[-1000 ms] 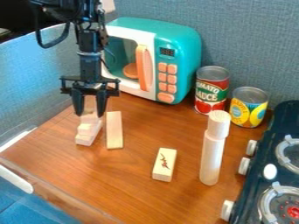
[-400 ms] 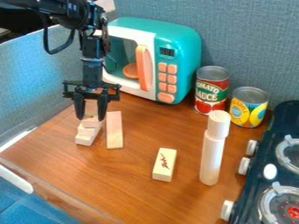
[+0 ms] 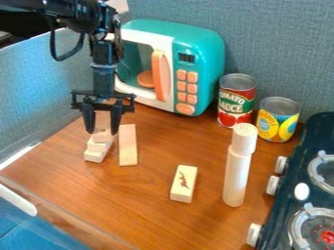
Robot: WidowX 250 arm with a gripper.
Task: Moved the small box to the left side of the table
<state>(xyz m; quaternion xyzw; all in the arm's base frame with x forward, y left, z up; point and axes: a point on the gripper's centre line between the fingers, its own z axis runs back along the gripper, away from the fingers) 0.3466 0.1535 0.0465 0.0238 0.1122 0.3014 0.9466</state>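
One desk [image 3: 150,215], one toy microwave [image 3: 205,44], two cans [image 3: 236,100], one wooden cylinder [image 3: 236,171], two rectangular wooden blocks [image 3: 184,183], one stepped wooden cluster [image 3: 96,150] with pieces too overlapped to count, one toy stove [image 3: 287,197], two burners [image 3: 322,237], three knobs [image 3: 273,185].

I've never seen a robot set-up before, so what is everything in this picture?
Teal-and-white toy microwave: one, orange handle and buttons, at the back
Tomato sauce can: one, red and green, right of the microwave
Short round can: one, yellow and blue, beside it
Wooden cylinder: one, pale, standing at right
Marked wooden block: one, pale, front centre
Flat wooden block: one, pale, left
Stepped wooden shape: one, pale, left of that block
Toy stove: one, black, right edge
Wooden tabletop: one, brown, underneath
Fabric partition: grey-blue, behind
Robot arm: one, black, upper left
Two-finger gripper: one, black, over the stepped shape
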